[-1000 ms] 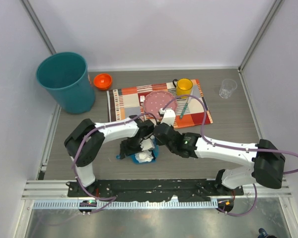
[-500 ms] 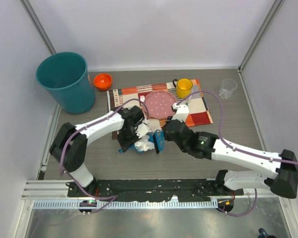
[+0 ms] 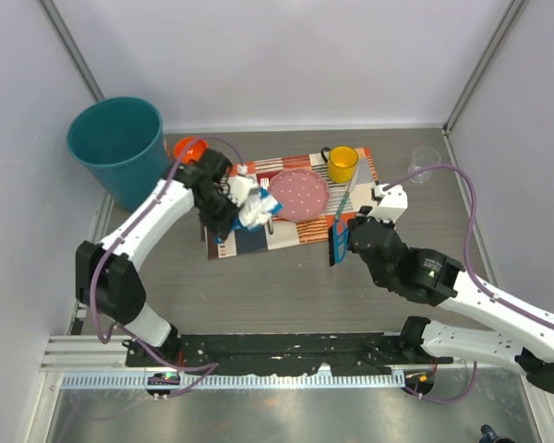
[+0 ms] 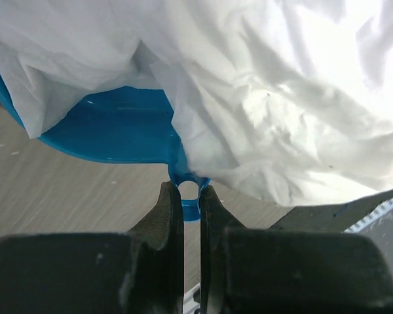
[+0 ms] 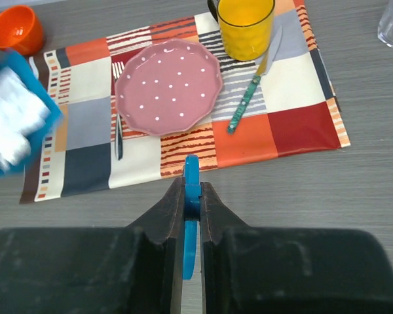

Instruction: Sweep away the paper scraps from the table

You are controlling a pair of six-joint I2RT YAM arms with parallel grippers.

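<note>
Grey wood-grain table (image 3: 286,286), dustpan loaded, brush in the other arm.

From the top view, the paper scraps (image 3: 251,201) sit heaped in the blue dustpan (image 4: 111,121), over the 9 o'clock end of the patchwork placemat (image 5: 295,82), just 9 o'clock of the pink plate (image 3: 298,192). The pan's long axis looks about 9-to-3 with its mouth toward the plate, but the arm covers most of it. The left gripper (image 4: 188,196) jaws are pinched tight on the pan's handle loop, and wads overflow that wrist view. The right gripper (image 5: 191,196) is clamped on the blue brush (image 3: 336,242), which lies roughly 12-to-6 at the mat's 6 o'clock edge. The clear cup (image 3: 423,164) is half behind a cable.
</note>
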